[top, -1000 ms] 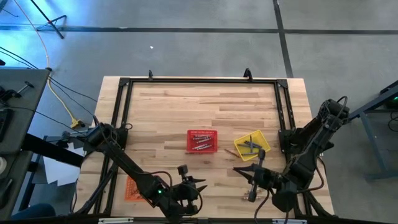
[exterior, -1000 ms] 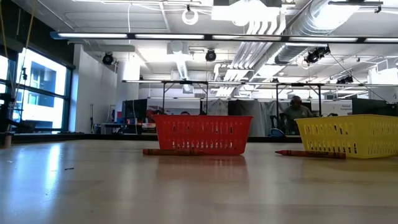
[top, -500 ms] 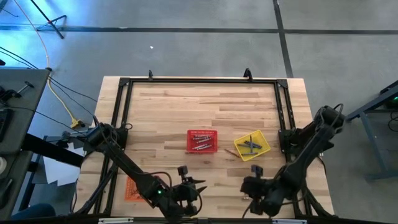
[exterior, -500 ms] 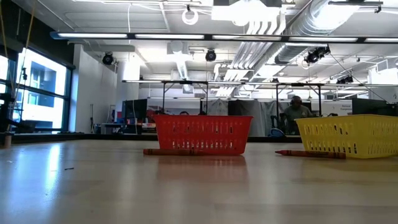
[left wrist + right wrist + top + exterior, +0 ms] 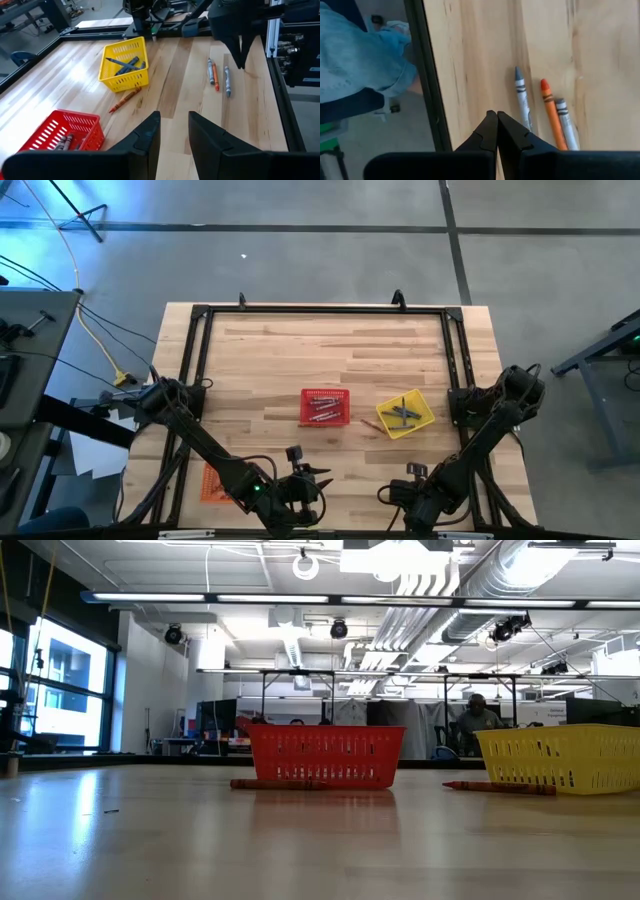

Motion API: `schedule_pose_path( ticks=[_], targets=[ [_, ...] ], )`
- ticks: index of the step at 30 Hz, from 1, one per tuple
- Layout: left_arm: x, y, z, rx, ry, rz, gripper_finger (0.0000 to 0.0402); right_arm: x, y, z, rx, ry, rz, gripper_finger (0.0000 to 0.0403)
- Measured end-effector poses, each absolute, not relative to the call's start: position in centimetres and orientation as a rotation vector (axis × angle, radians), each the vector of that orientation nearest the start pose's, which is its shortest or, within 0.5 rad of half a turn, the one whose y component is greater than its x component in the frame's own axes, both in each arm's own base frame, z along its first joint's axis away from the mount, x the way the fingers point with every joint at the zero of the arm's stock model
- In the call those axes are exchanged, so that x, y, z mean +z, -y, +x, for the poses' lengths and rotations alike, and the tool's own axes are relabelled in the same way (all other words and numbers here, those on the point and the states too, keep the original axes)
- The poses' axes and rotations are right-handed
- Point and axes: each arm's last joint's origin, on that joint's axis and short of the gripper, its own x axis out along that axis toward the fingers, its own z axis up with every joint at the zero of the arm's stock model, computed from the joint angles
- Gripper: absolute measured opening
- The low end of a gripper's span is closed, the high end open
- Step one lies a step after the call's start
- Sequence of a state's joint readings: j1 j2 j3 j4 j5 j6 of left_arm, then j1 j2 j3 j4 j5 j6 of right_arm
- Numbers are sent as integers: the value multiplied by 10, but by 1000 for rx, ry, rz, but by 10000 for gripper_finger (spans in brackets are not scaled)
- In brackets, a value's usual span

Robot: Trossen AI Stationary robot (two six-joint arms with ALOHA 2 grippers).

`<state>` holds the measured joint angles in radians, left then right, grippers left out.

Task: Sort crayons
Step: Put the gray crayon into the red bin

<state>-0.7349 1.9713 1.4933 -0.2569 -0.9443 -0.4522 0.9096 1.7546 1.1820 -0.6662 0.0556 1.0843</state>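
We see the right end effector (image 5: 496, 131) has drawn back toward the table's (image 5: 260, 370) near edge, fingers together, empty. Three loose crayons (image 5: 548, 117) lie just ahead of it at about one o'clock. The left end effector (image 5: 173, 134) hangs with fingers apart. Farther off, the red basket (image 5: 324, 407) and yellow basket (image 5: 405, 413) hold crayons, their colours hard to distinguish.

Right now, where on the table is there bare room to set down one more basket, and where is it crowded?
The far half of the table, beyond the red basket and yellow basket, is bare wood, as is the patch left of the red basket. The near edge is crowded: both grippers, left and right, an orange basket, and three loose crayons.
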Motion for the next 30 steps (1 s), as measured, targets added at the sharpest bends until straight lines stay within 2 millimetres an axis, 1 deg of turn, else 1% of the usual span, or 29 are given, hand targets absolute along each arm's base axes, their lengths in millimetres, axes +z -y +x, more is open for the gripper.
schedule_pose_path(
  ticks=[6, 9, 12, 18, 21, 24, 30],
  targets=[
    [231, 271, 335, 303, -427, 98, 86, 190, -267, 209, 65, -1342, 339, 1],
    [230, 272, 336, 285, -437, 92, 86, 190, -267, 209, 67, -1345, 340, 12],
    [231, 272, 336, 281, -439, 90, 86, 190, -267, 209, 68, -1345, 340, 41],
    [230, 272, 336, 281, -439, 80, 86, 189, -266, 209, 71, -1347, 331, 122],
    [230, 272, 336, 280, -439, 79, 86, 188, -265, 208, 55, -1362, 315, 152],
    [230, 272, 336, 280, -439, 79, 86, 180, -266, 207, 44, -1411, 298, 165],
    [230, 272, 336, 280, -439, 80, 86, 158, -270, 208, 45, -1531, 279, 158]
  ],
)
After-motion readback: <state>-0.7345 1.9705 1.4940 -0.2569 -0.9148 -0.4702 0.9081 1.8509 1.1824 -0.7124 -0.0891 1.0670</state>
